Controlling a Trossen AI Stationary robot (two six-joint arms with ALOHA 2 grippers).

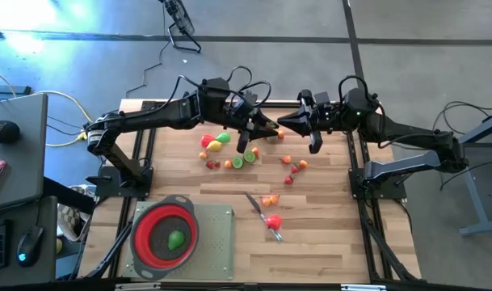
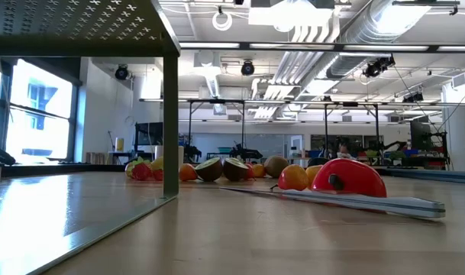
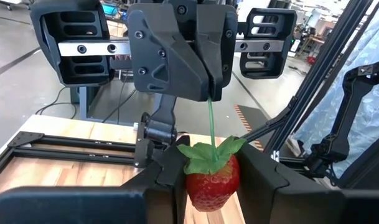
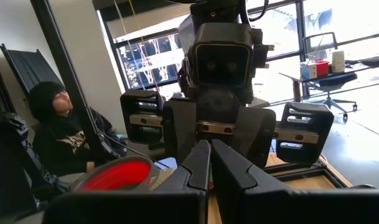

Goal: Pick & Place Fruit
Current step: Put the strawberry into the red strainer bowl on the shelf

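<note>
**Strawberry passing from right gripper to left, above the far edge of the worktop**

The strawberry (image 3: 212, 177) sits between the fingers of the left gripper (image 3: 212, 186), which have closed in on its red body; its thin green stem runs up into the pinched tips of the right gripper (image 3: 209, 93). In the high view the two grippers meet nose to nose over the far part of the worktop (image 1: 326, 242), well above the scattered fruit (image 1: 229, 153) lying below them. The right gripper is fully shut, its tips pressed together in its own wrist view, so both arms appear to have hold of the same toy at once.

My reading is that this is a handover, and the next thing needed is a clean release. The right gripper should open before either arm pulls away; dragging first would tug the stem and could twist the berry out of the left fingers. The left gripper holds the berry by its rounded sides, which may be slippery, so it should keep firm pressure and stay level while the other lets go.

The red strainer (image 1: 166, 233) waits at the near left of the worktop on a raised metal stand, with one green fruit (image 1: 176, 239) already inside. The path there passes over the fruit cluster; carrying high avoids knocking it. A grey knife (image 1: 262, 217) lies near the middle, clear of that route.
</note>
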